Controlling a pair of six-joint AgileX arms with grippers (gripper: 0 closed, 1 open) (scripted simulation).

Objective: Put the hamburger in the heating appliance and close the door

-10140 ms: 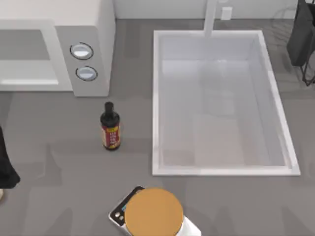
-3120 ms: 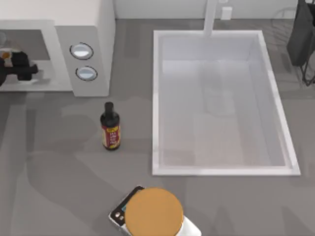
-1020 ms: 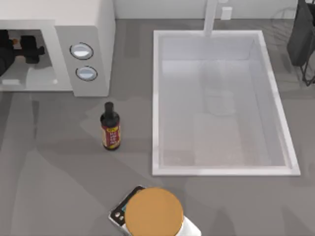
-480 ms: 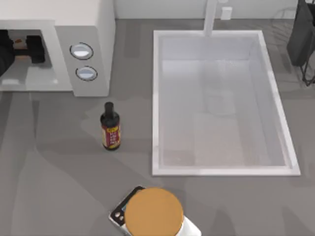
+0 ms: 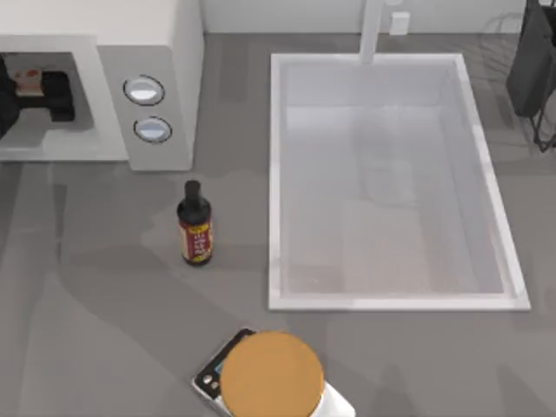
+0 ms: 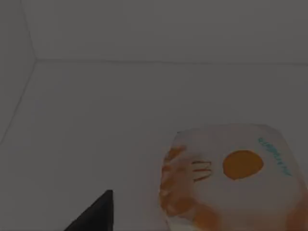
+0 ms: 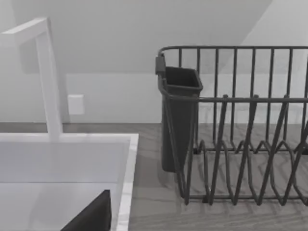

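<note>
Top view: left claw (image 5: 54, 94) in the microwave (image 5: 139, 52) cavity at upper left, hamburger (image 5: 28, 81) beside it, apart now, pinched half a second ago, bottle (image 5: 195, 224) on worktop (image 5: 113, 287), sink (image 5: 391, 182); left wrist view: hamburger (image 6: 226, 180) on cavity floor, finger spread cannot be told; right wrist view: dish rack (image 7: 240, 130).

The microwave (image 5: 148, 52) is white with two silver-ringed knobs (image 5: 144, 90). The hamburger (image 6: 226, 180) is pale tan with orange patches and red marks. The bottle (image 5: 195, 224) is black with a red label, the surface (image 5: 113, 304) grey, the disc (image 5: 271, 375) tan-orange.
</note>
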